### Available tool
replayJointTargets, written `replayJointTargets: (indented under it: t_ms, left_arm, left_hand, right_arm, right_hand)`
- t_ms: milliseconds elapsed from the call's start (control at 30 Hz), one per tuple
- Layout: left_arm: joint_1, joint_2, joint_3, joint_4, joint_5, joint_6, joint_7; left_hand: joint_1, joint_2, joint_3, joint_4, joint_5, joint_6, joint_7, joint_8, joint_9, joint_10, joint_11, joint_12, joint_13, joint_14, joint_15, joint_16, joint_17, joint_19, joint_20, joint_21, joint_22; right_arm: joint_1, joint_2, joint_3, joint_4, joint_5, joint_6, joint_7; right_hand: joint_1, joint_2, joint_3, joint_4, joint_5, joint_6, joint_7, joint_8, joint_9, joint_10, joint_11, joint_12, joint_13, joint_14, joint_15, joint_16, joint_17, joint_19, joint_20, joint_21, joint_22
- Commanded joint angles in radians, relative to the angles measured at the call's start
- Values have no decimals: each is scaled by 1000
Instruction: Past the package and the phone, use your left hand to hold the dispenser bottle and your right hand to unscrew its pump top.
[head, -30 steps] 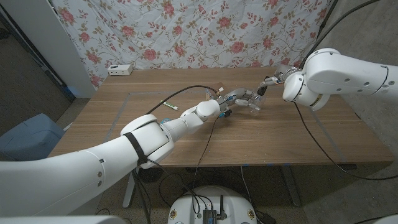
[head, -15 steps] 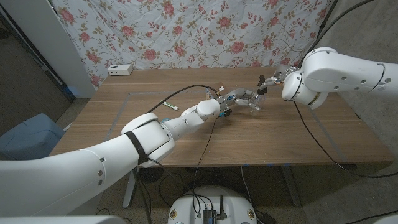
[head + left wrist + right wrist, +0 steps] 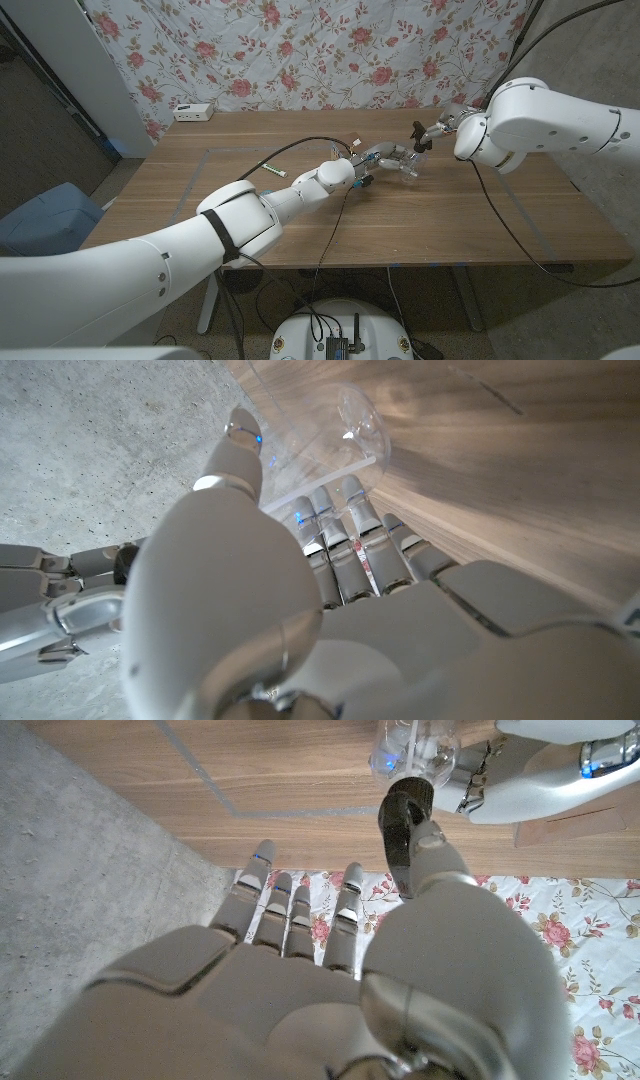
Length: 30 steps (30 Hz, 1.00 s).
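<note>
The clear dispenser bottle (image 3: 407, 168) lies tilted past the table's middle, and my left hand (image 3: 383, 158) grips its body. In the left wrist view the fingers (image 3: 345, 535) wrap under the bottle (image 3: 320, 440) and the thumb presses its other side. The black pump top (image 3: 419, 136) sits at the bottle's upper end, touched only by the thumb of my right hand (image 3: 443, 126). In the right wrist view the thumb lies against the pump top (image 3: 403, 818), just off the bottle's neck (image 3: 415, 745); whether it is still threaded on is hidden.
A white box (image 3: 193, 112) sits at the table's far left edge. A small green-and-white stick (image 3: 272, 171) and a black cable (image 3: 300, 145) lie beside my left forearm. A blue chair (image 3: 40, 215) stands off the table's left side. Floral cloth hangs behind.
My right hand has stayed in about the same place by the pump top. The left hand keeps the bottle in place.
</note>
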Motion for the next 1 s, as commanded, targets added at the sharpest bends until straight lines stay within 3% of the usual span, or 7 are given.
replayJointTargets:
  t_ms: [33,333,800,1000]
  left_arm:
    - [-8,-5,8,4,-5,20,4]
    - [-9,-6,11,4,-8,22,7]
    - [-8,-11,15,6,-11,32,10]
    - [-10,-14,17,7,-11,41,14]
  left_hand:
    - [-46,114,79,71,4,78,-22,7,4,38,-27,3,5,15,-85,7,4,9,-59,0,3]
    - [-47,115,80,72,4,79,-22,7,5,39,-29,2,6,16,-85,8,4,10,-58,0,3]
    - [-49,117,83,71,4,79,-23,6,5,39,-29,2,8,13,-83,6,4,9,-58,0,3]
    - [-49,117,83,71,4,78,-22,6,5,41,-28,2,9,15,-86,7,4,9,-57,0,3]
  right_arm:
    - [-208,9,213,-31,-249,0,214]
    - [-327,27,325,-41,-428,17,372]
    - [-485,46,471,-44,-578,91,490]
    - [-523,54,502,-40,-625,115,522]
  right_hand:
    - [34,3,19,-1,4,34,-34,20,2,10,-14,6,3,3,-12,1,2,2,-9,5,4]
    - [65,7,35,-1,5,48,-57,27,1,15,-25,8,4,4,-24,3,3,5,-22,6,4]
    - [133,23,61,-2,3,107,-116,51,-2,31,-46,12,4,8,-49,9,7,1,-27,4,4]
    - [169,30,72,-1,1,144,-134,66,-5,39,-56,14,4,10,-60,13,10,0,-35,4,4]
